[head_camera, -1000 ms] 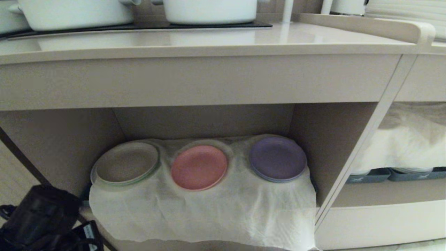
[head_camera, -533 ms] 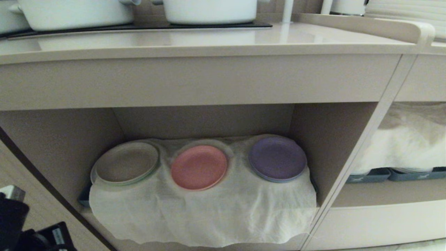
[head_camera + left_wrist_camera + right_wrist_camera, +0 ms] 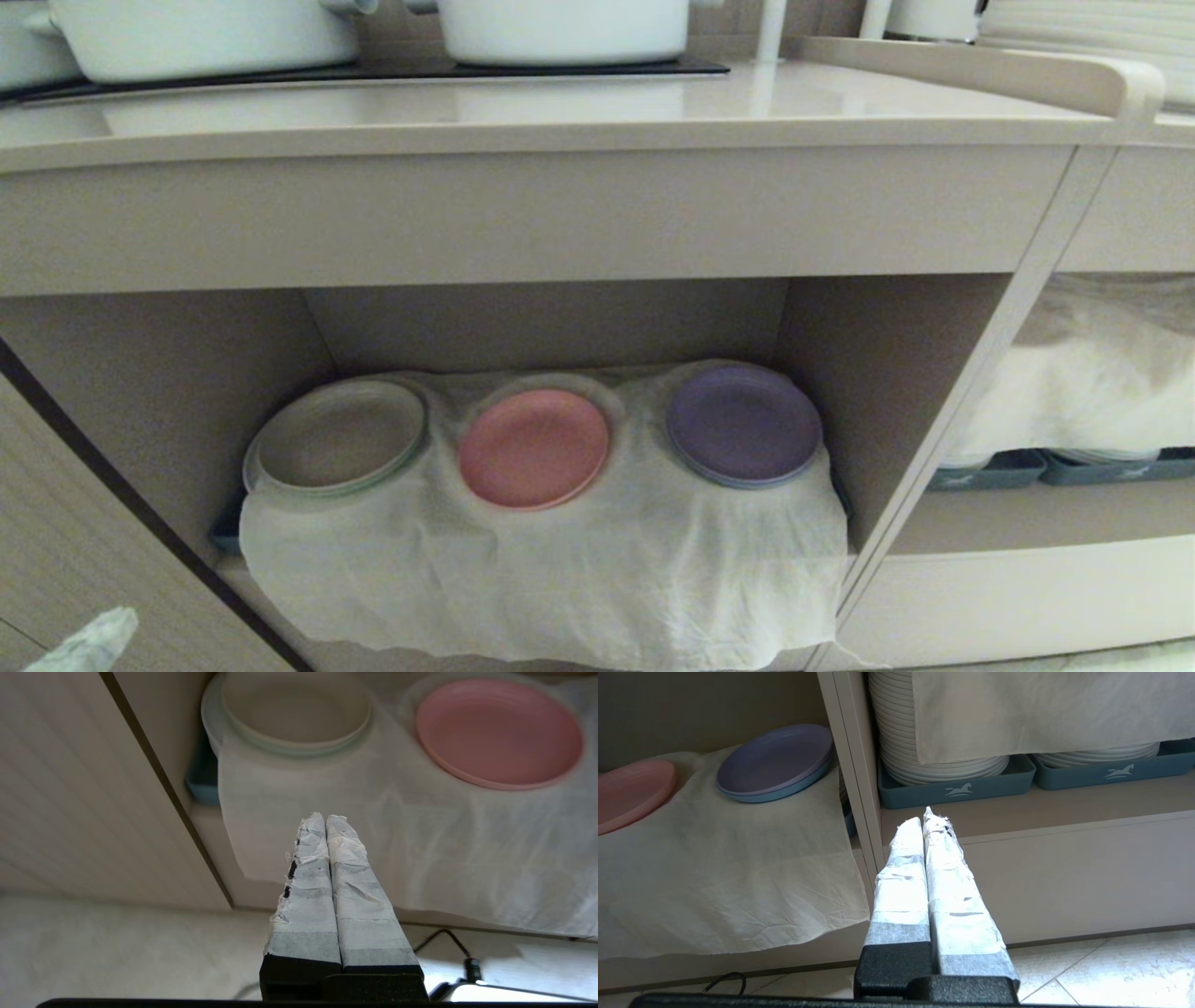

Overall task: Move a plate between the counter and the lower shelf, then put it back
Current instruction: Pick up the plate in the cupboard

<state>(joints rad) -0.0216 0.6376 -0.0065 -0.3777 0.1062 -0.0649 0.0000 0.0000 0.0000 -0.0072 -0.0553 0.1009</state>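
Beige cubby lower shelf (image 3: 280, 597) w/ wrinkled white cloth (image 3: 560, 579) holds small round matte pink plate (image 3: 533, 448); looks returned. Left gripper (image 3: 325, 817) closed, empty; right gripper (image 3: 926, 814) likewise.

The lower shelf (image 3: 551, 327) bears a wrinkled white cloth (image 3: 560, 569), seemingly under three plates.

**Beige kitchen unit, tiled floor**

Beige cabinet side panel (image 3: 56, 551) with a dark edge strip. Pale tiled floor (image 3: 1111, 970), glossy with bright light patches. A black cable (image 3: 448, 940) lies on the floor. Adjoining cubby holds blue-grey trays (image 3: 957, 786) of stacked white plates (image 3: 896, 728), part-covered by a white cloth (image 3: 1041, 709).
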